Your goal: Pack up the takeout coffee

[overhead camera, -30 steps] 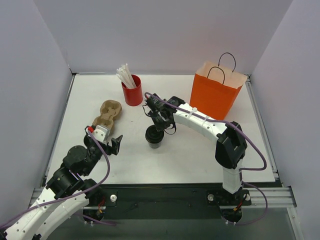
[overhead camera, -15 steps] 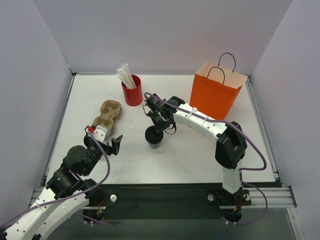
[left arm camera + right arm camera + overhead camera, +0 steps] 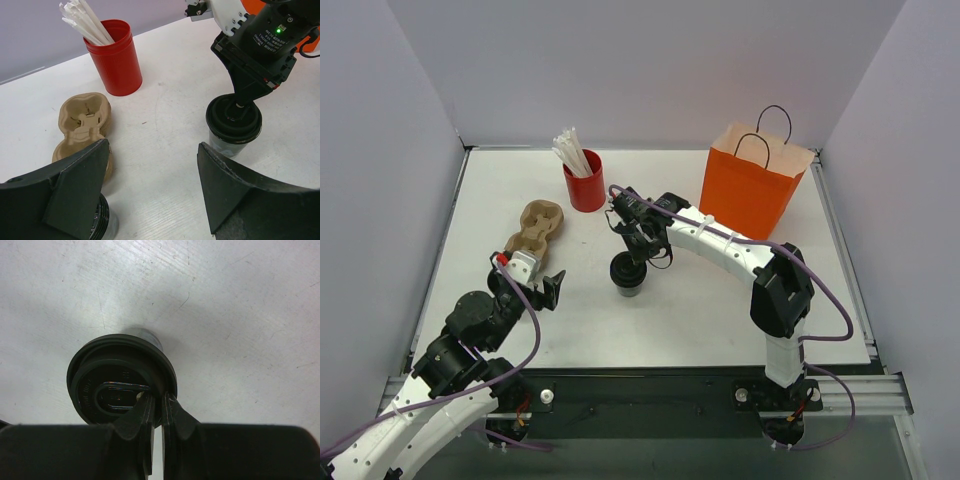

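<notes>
Top external view: small clear plastic cup with a round black lid (image 3: 628, 277) upright mid-way across the white table (image 3: 720, 310), well apart from the brown moulded-pulp cup carrier (image 3: 534, 228) on its left. Right gripper (image 3: 631, 258) down on that lid. Left gripper (image 3: 546, 290) high over the table by the carrier's near end. Red cylindrical cup of white sticks (image 3: 585, 187) just beyond the carrier. Orange paper bag with black handles (image 3: 750, 192) upright at the far right.

Left wrist view: left gripper (image 3: 152, 150) spread wide, holding nothing. Second clear lidded cup (image 3: 102, 225) partly hidden under one finger, just beside the carrier (image 3: 82, 125), both pockets of which lie bare. First cup (image 3: 234, 127) standing to the right, with the right gripper (image 3: 240, 102) touching its lid from above. Red cup (image 3: 115, 57) behind.

Right wrist view: right gripper (image 3: 158, 407) narrowed almost to touching, nipped on the near rim of the black lid (image 3: 115, 380). Cup upright on bare table.
</notes>
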You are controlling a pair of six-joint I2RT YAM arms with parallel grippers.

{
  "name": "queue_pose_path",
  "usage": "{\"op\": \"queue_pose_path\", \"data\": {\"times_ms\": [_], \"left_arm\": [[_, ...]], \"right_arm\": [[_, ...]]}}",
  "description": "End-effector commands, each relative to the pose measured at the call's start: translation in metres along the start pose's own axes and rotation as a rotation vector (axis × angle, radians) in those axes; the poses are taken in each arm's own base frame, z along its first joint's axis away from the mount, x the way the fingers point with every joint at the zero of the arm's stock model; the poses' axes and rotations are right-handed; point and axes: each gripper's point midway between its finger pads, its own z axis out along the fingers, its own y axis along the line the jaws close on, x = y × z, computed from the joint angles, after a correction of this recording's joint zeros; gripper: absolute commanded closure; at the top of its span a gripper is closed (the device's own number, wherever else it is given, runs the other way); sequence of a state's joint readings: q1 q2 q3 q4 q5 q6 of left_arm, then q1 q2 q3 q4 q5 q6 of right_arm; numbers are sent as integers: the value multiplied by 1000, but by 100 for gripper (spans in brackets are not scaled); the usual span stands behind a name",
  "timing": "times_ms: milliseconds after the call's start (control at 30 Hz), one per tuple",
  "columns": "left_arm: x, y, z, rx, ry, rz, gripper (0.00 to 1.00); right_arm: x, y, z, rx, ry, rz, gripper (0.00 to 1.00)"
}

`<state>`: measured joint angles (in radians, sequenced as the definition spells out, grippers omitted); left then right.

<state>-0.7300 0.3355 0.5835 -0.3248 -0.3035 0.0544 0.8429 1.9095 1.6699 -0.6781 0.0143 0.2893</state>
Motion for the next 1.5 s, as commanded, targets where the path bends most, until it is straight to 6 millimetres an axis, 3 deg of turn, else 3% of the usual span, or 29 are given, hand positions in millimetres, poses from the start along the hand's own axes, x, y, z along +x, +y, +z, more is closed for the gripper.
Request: {"op": "queue_pose_path", "data": {"times_ms": [0,500,767,1067,1467], "left_arm": [[-13,1,2,-3,-51,-6,19],[-13,1,2,-3,-47,-3,20],[-13,1,2,-3,-48,-2,20],[-11,2,3,-4,-44,-1,20],[-11,1,3,-1,-42,-1,20]], "right_arm": [[0,-4,-21,-5,-3,4,100],[1,-5,-24,-5,-3,9,100],[1,3,-26,-50,4,10,100],[6,-3,-17,-11,19,-1,100],[-2,-9,-25,22,-19,-3,100]]}}
